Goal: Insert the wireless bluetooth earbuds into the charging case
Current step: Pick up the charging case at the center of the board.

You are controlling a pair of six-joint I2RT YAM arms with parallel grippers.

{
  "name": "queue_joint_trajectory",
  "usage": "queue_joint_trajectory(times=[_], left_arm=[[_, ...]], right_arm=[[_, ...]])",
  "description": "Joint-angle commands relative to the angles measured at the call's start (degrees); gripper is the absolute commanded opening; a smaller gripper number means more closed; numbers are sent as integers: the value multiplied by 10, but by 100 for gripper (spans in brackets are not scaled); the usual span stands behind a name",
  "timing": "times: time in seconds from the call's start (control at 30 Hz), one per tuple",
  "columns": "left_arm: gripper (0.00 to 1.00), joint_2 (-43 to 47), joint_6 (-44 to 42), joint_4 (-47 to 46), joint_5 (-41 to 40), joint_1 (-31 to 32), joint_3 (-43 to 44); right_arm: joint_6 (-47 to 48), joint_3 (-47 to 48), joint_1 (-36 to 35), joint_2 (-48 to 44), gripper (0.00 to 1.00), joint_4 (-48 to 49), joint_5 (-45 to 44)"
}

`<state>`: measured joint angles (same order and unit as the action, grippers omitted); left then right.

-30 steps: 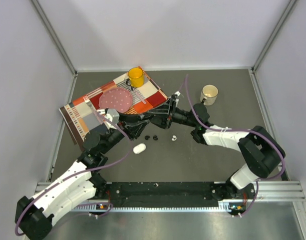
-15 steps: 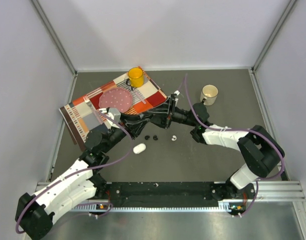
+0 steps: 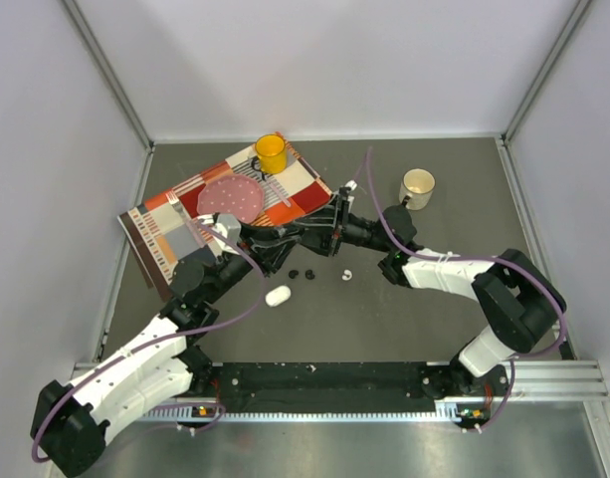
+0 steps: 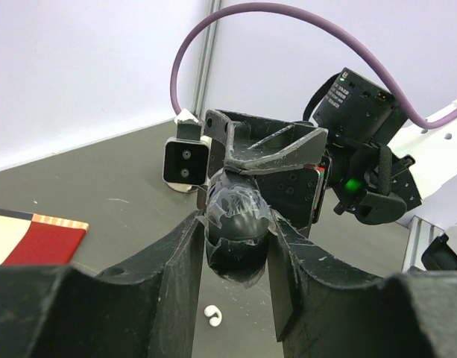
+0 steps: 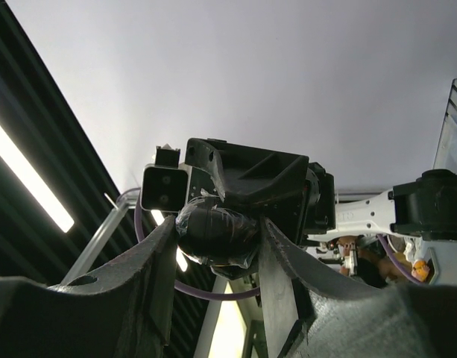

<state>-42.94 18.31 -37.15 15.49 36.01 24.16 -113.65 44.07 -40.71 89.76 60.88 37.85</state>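
A black oval charging case, wrapped in clear film, hangs above the table between both grippers. My left gripper is shut on its lower part, with both fingers touching its sides. My right gripper faces the left one and is shut on the same case. In the top view the two grippers meet at the case beside the cloth. On the table below lie two black earbuds and one white earbud. That white earbud also shows under the left jaws. A white oval case lies closed further forward.
A checked cloth at the back left carries a pink plate, a yellow mug and cutlery. A cream mug stands at the back right. Grey walls enclose the table.
The left arm has shifted slightly. The black case stays held between both grippers, and the things on the table have not moved.
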Motion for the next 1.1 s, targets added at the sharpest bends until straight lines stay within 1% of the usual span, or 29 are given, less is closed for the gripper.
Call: queue_joint_trajectory(times=[0.0, 0.17, 0.27, 0.3, 0.33, 0.37, 0.4, 0.43, 0.47, 0.53, 0.57, 0.63, 0.67, 0.73, 0.77, 0.8, 0.83, 0.87, 0.9, 0.93, 0.97, 1.0, 1.03, 1.07], left_arm=[[43, -3, 9, -35, 4, 2, 1], [39, -4, 9, -31, 5, 2, 0], [30, -4, 8, -34, 4, 2, 0], [24, -4, 7, -34, 4, 2, 0], [20, -4, 6, -35, 5, 3, 1], [17, -3, 6, -35, 5, 3, 1], [13, -3, 6, -35, 6, 3, 0], [8, 0, 6, -38, 7, 3, -1], [6, 2, 6, -40, 7, 2, -4], [0, 9, 7, -49, 7, 2, -10], [0, 14, 7, -57, 9, 2, -17], [0, 25, 5, -67, 13, 3, -27], [0, 29, 9, -71, 15, 3, -34], [0, 40, 8, -79, 18, 3, -46], [0, 44, 9, -84, 17, 2, -52], [0, 53, 14, -93, 17, 2, -56], [0, 58, 13, -101, 16, 2, -68], [0, 60, 15, -114, 15, 2, -76], [0, 63, 13, -151, 17, 2, -85], [0, 64, 9, -167, 16, 2, -101], [0, 64, 10, -182, 12, 2, -106], [0, 62, 11, -204, 11, 2, -111], [0, 61, 9, -217, 15, 2, -119], [0, 59, 9, -229, 18, 2, -122]], right_arm=[[-6, 26, -9, 3, 15, 39, 4], [-9, 27, -10, 5, 15, 42, 2], [-9, 24, -9, 4, 15, 44, 1], [-9, 23, -10, 4, 15, 44, 0], [-8, 22, -10, 4, 15, 47, 1], [-4, 22, -10, 4, 19, 49, 1], [0, 21, -10, 4, 26, 53, 2], [6, 21, -10, 3, 32, 54, 3], [22, 20, -10, 2, 42, 47, 5], [49, 15, -10, -12, 53, 24, 5], [88, 15, -10, -20, 60, -14, 0], [133, 21, -9, -39, 64, -78, -4], [193, 29, -7, -61, 71, -152, -3], [259, 59, -5, -86, 76, -241, -7], [332, 70, -4, -112, 78, -284, -28], [371, 81, -3, -128, 80, -392, -43], [409, 105, -2, -143, 81, -436, -62], [487, 116, -2, -170, 81, -484, -100], [519, 127, -3, -183, 81, -545, -120], [586, 144, -3, -193, 81, -573, -133], [615, 151, -3, -206, 81, -595, -160], [643, 162, -2, -221, 81, -635, -170], [671, 167, -3, -228, 81, -652, -176], [729, 174, -3, -230, 80, -666, -174]])
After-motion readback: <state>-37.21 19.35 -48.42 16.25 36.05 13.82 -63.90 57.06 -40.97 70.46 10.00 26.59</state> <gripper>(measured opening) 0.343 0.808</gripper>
